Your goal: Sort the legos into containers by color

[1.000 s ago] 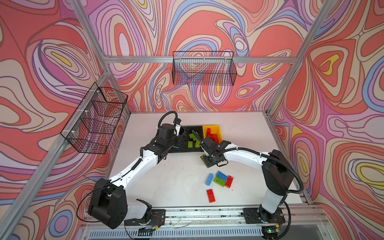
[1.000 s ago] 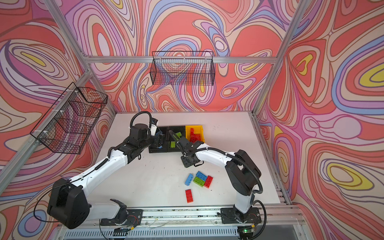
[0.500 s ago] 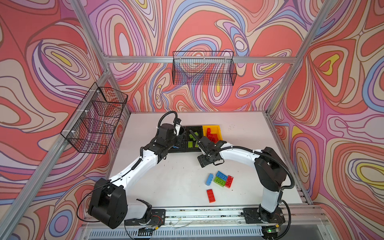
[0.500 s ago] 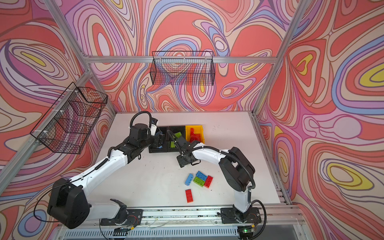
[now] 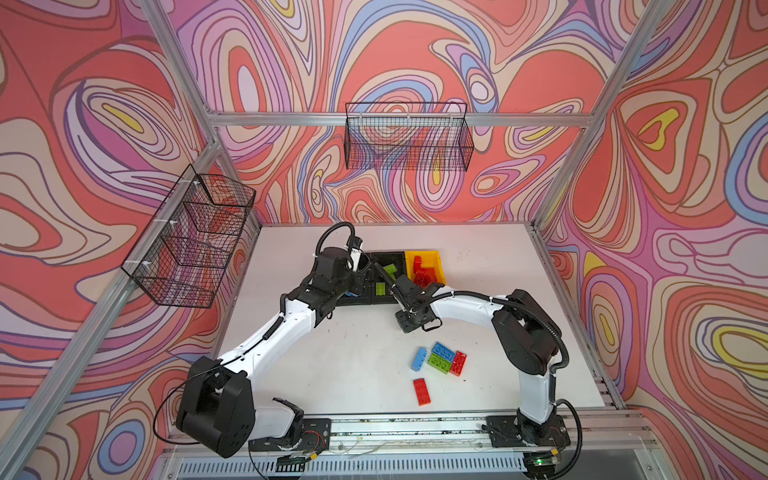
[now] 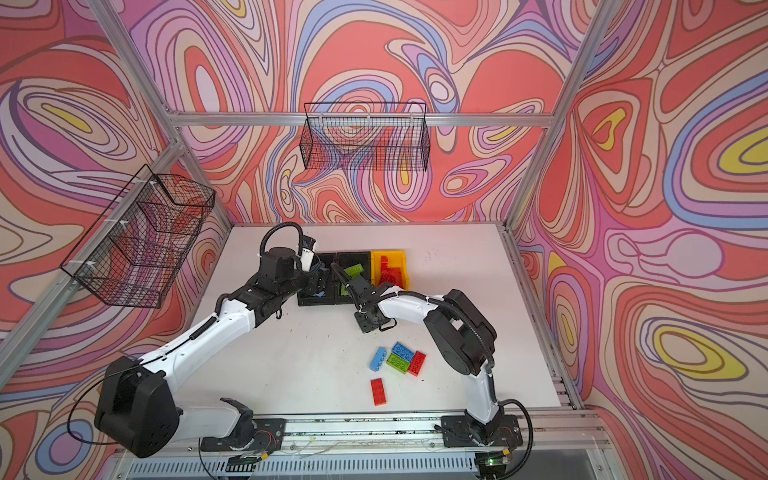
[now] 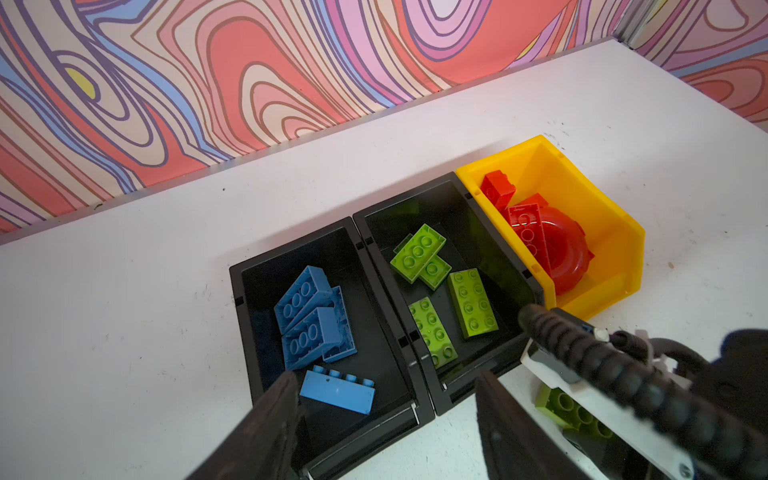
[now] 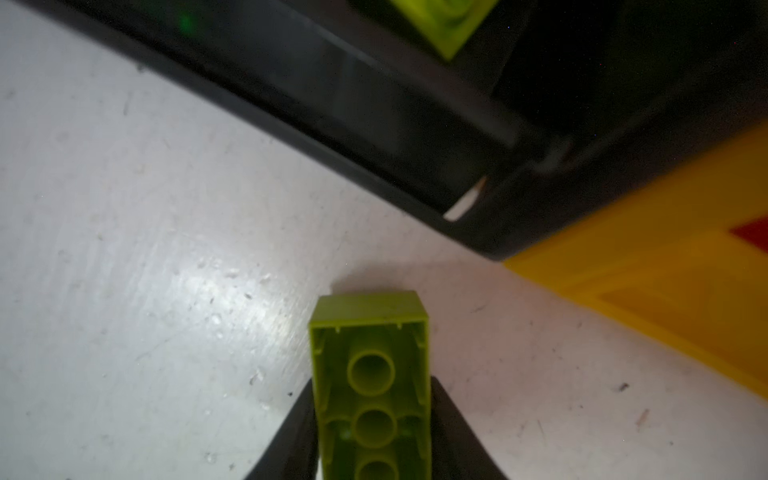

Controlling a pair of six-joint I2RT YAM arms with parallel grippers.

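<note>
My right gripper is shut on a lime green lego, underside up, low over the table. It hangs just in front of the middle black container, beside the yellow container. In both top views the right gripper sits at the containers' front edge. My left gripper is open and empty above the left black container, which holds blue legos. Green legos lie in the middle container and red legos in the yellow container.
Loose on the table near the front right lie a blue lego, another blue one, a green one and two red ones. Wire baskets hang on the walls.
The right arm has moved left and back toward the containers, with the green lego at its gripper. The left arm has stayed still.
</note>
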